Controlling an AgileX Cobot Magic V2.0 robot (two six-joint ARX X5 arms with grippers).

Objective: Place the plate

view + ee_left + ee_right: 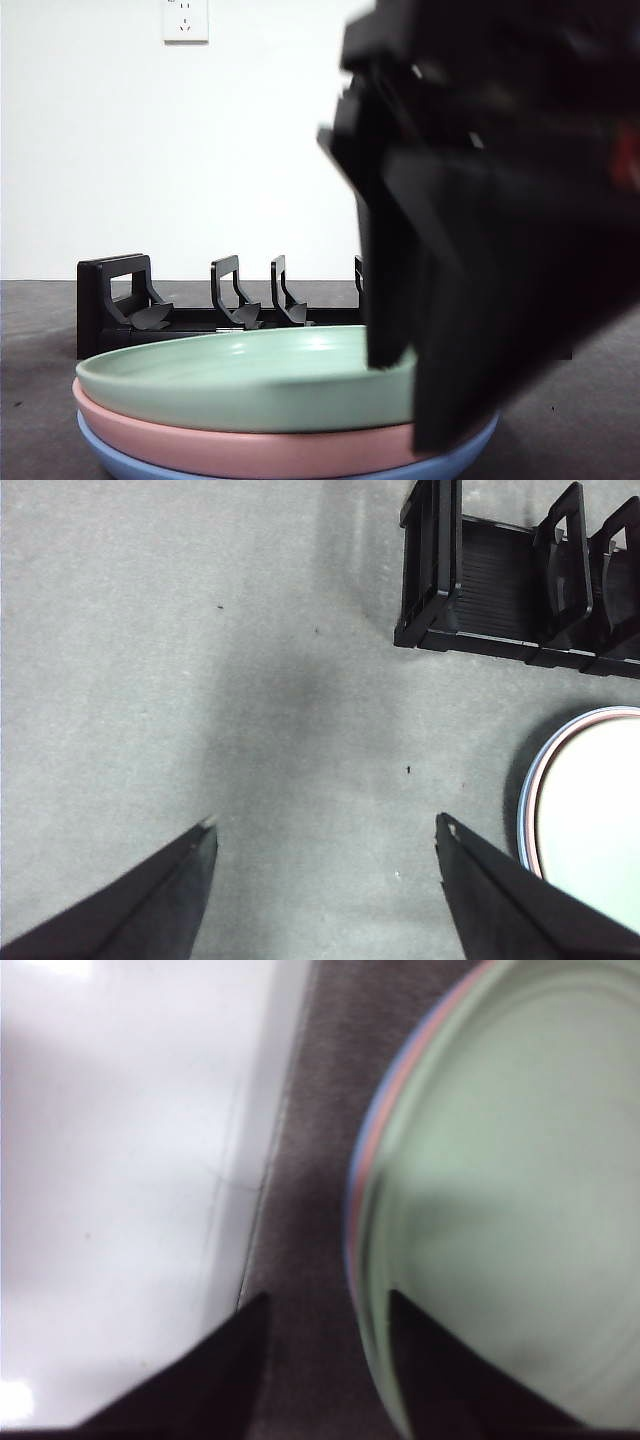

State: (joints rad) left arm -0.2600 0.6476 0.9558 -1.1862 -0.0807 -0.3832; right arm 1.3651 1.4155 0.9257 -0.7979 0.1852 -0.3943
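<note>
Green plate (240,375) tops the stack at 6 o'clock. Right claw (325,1305) straddles its rim, jaws apart. Left claw (325,830) waits, apart. You risk dragging the pink plate (250,445) too.

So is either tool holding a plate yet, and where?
No. The right tool is open astride the green plate's rim; the left tool hangs open over bare table.

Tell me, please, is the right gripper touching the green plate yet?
Cannot tell. In the right wrist view the right gripper straddles the green plate rim, but blur hides any contact.
</note>
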